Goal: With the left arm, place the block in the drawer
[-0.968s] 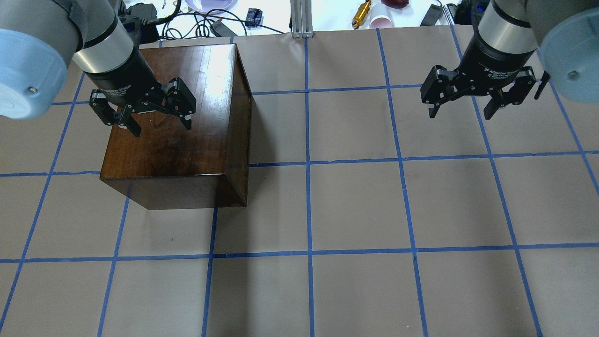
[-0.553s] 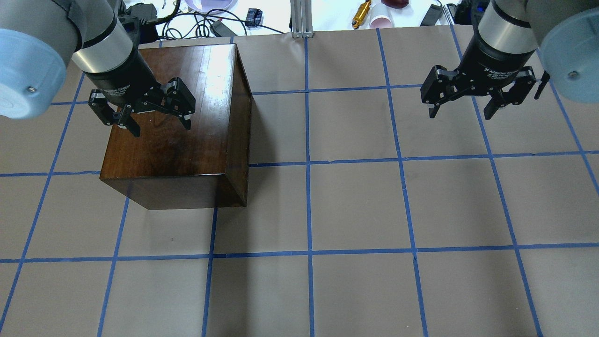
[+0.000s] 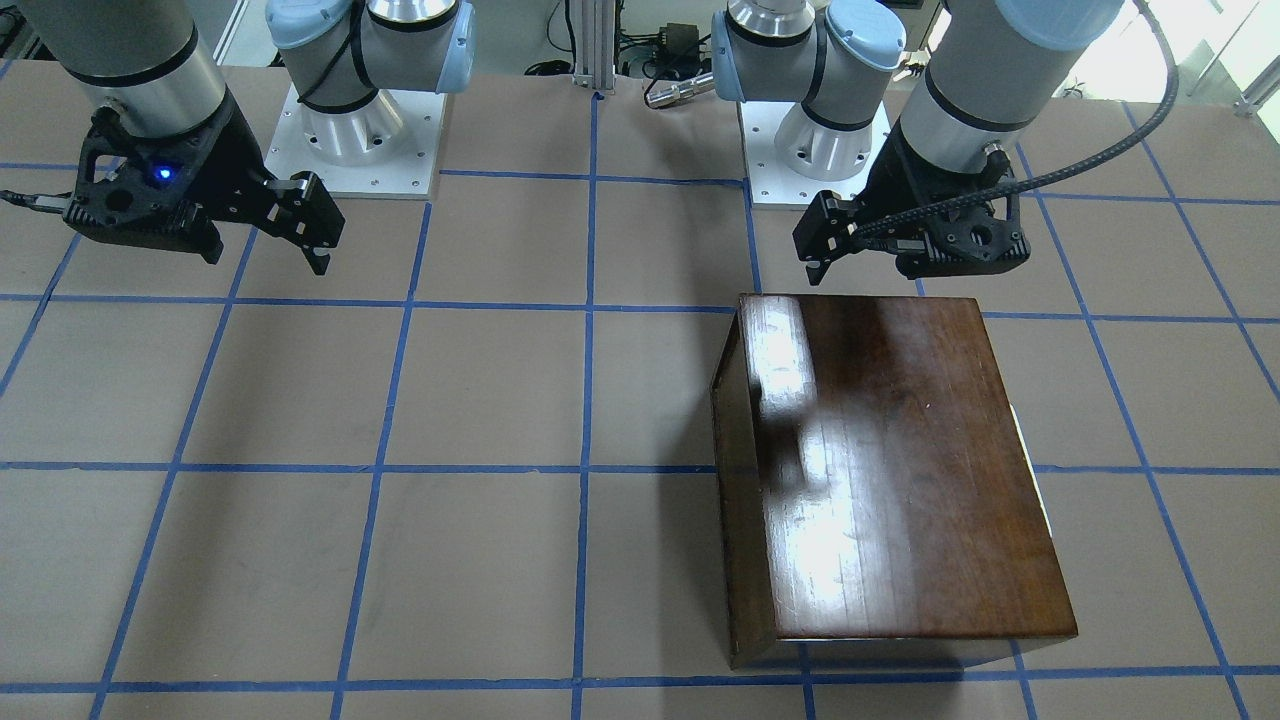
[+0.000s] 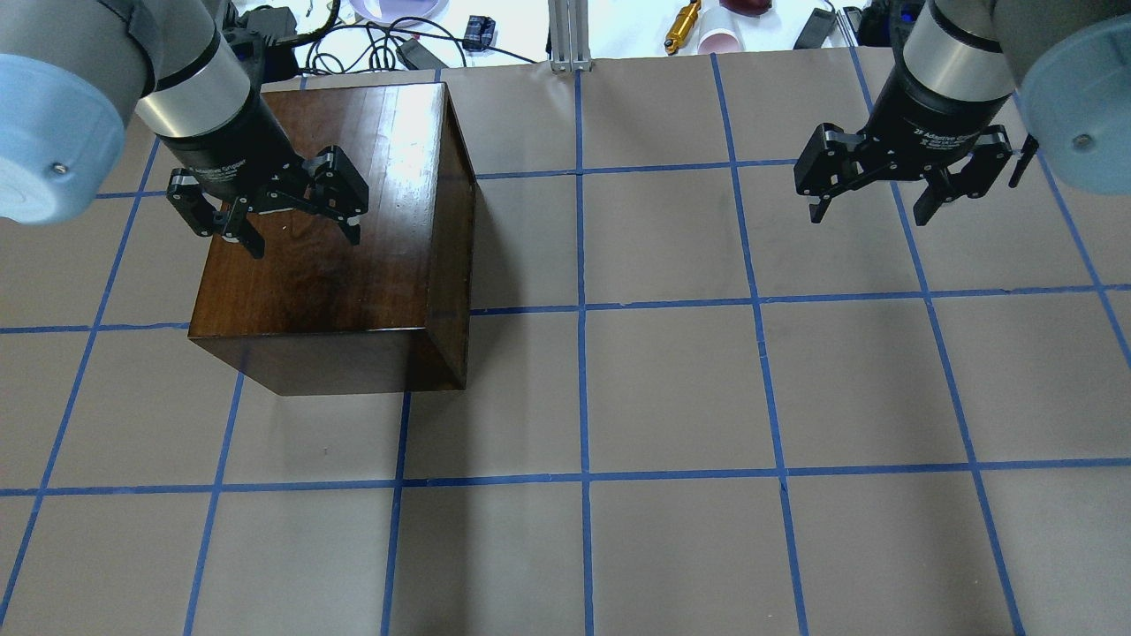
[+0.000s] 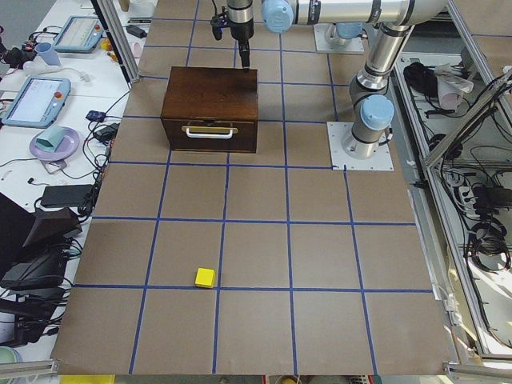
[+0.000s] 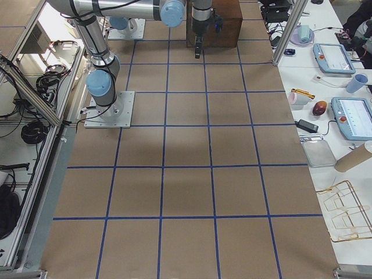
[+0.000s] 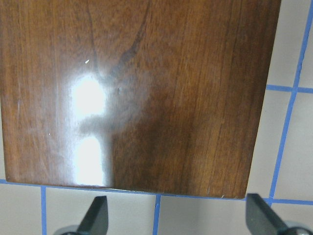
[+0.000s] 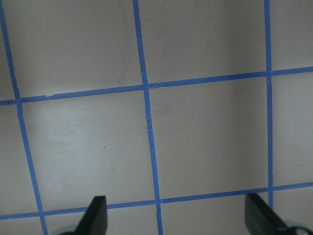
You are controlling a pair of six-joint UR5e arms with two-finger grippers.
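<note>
overhead and front views face each other, sharing the box (image 4: 353,283); wrist cameras close, downward

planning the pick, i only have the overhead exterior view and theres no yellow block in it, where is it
Observer: The block shows only in the exterior left view. It lies alone on the table toward that camera's end, far from the wooden box.
Operator: is the drawer open, cant see its front from up here
Observer: No. The drawer is shut, its front flush with the box. Its pale handle faces the exterior left camera.
</note>
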